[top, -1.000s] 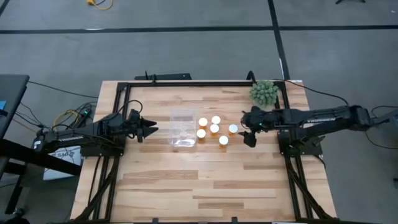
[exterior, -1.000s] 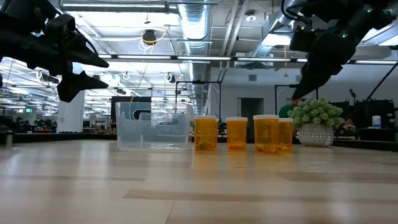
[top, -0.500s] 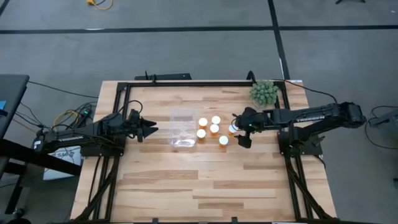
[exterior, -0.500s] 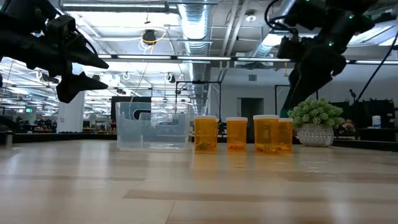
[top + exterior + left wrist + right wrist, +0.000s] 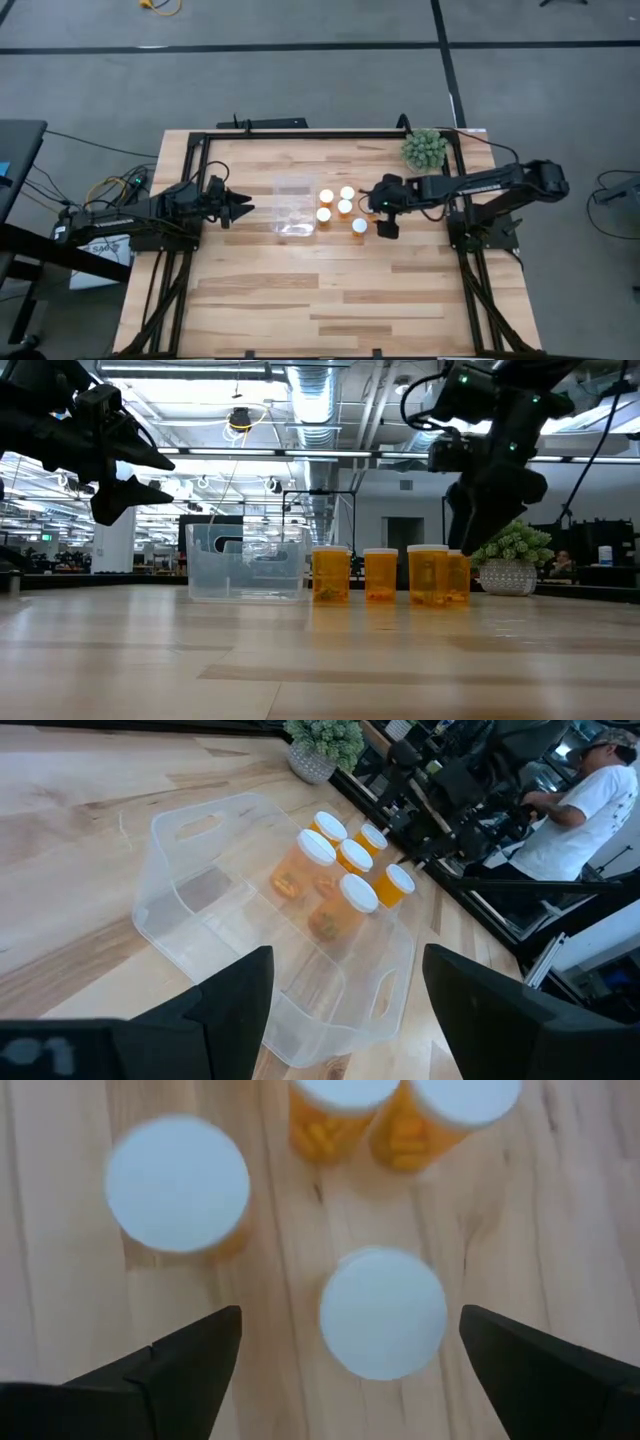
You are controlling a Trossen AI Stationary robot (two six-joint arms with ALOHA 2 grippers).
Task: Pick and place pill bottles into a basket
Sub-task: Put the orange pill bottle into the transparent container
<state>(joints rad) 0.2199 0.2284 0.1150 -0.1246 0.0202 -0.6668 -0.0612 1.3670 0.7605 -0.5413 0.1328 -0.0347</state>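
Right gripper [image 5: 384, 213] hangs open over the rightmost bottle [image 5: 383, 1312], fingers [image 5: 180, 1365] wide on both sides of its white cap, not touching. The other bottles [image 5: 330, 205] stand upright, clustered on the table [image 5: 300, 290] just right of the clear basket [image 5: 293, 205]. Left gripper [image 5: 243, 209] is open, hovering left of the basket.

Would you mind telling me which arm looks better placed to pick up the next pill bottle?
Right. Its open end effector hovers directly over a pill bottle, while the left end effector waits beyond the basket.
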